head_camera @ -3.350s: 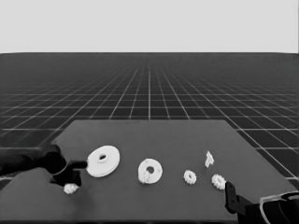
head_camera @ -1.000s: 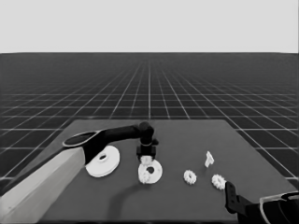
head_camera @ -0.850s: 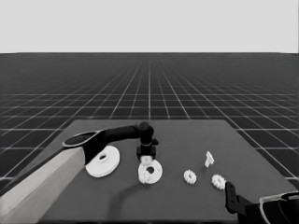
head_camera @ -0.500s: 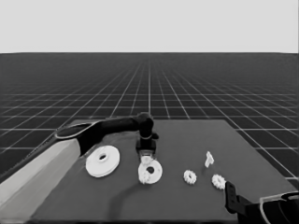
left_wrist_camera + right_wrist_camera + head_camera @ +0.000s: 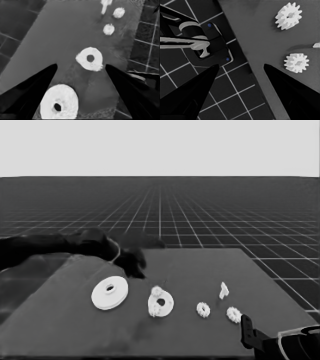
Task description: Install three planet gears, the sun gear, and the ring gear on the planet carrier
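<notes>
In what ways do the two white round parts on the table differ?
The larger round part is wider than the smaller round part and lies nearer the table's left end. The smaller one carries small gears at its edge; the larger one's top is bare. Both are white, lie flat and have a central hole.

We see the left gripper (image 5: 134, 264) over the table (image 5: 75, 320), behind the larger round part (image 5: 109, 293) and the smaller round part (image 5: 161, 303), which carries a gear (image 5: 156, 291) on its rim. Two more gears (image 5: 202, 309) (image 5: 233, 314) and a thin white piece (image 5: 223, 290) lie to the right; the right arm (image 5: 280, 345) sits in the lower right corner
</notes>
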